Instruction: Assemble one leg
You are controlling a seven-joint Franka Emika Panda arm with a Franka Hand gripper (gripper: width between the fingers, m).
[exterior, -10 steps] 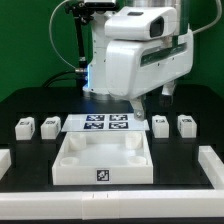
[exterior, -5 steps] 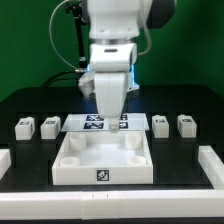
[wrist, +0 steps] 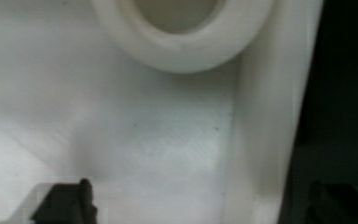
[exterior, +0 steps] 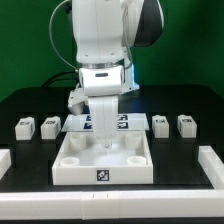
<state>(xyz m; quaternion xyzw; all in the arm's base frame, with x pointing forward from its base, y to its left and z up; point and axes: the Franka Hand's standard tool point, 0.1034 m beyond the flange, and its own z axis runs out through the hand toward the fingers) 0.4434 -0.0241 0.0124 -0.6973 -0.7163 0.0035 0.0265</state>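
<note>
Four white legs with square markers lie on the black table: two on the exterior view's left (exterior: pixel 24 126) (exterior: pixel 50 124) and two on its right (exterior: pixel 160 124) (exterior: pixel 186 123). My gripper (exterior: pixel 104 136) hangs over the far inner part of the white tray (exterior: pixel 70 165), away from every leg. In the wrist view the gripper (wrist: pixel 202 205) is open and holds nothing. One dark fingertip (wrist: pixel 67 200) shows over the tray floor, and the tray's wall (wrist: pixel 274 130) lies to its right and a round corner socket (wrist: pixel 176 30) at the top. No leg shows in the wrist view.
The marker board (exterior: pixel 122 124) lies behind the tray, partly hidden by the arm. White border rails run along the table's front (exterior: pixel 110 201) and sides (exterior: pixel 212 160). A green wall stands behind.
The arm has swung from the exterior view's right toward its left and turned. The gripper now hangs lower, over the tray's far part. No leg has moved.
</note>
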